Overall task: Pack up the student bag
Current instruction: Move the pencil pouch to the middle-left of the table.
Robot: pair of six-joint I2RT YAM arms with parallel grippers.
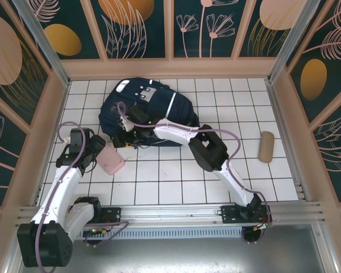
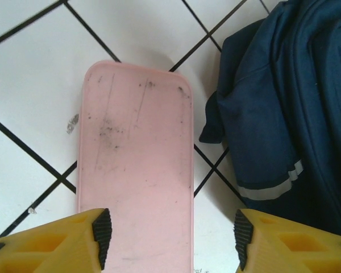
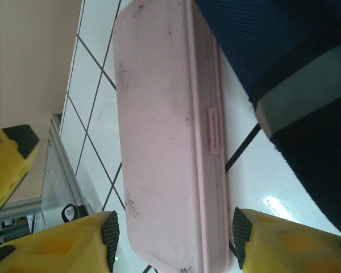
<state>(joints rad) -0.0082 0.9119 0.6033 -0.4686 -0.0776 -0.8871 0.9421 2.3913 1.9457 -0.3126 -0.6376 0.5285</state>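
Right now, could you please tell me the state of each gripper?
Left gripper: open, holding nothing, over the pink case.
Right gripper: open, holding nothing.

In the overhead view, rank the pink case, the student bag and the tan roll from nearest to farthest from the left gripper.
Measured from the left gripper:
1. the pink case, right at its fingertips, on the left side of the table.
2. the student bag, beyond it toward the far middle.
3. the tan roll, far across on the right side.
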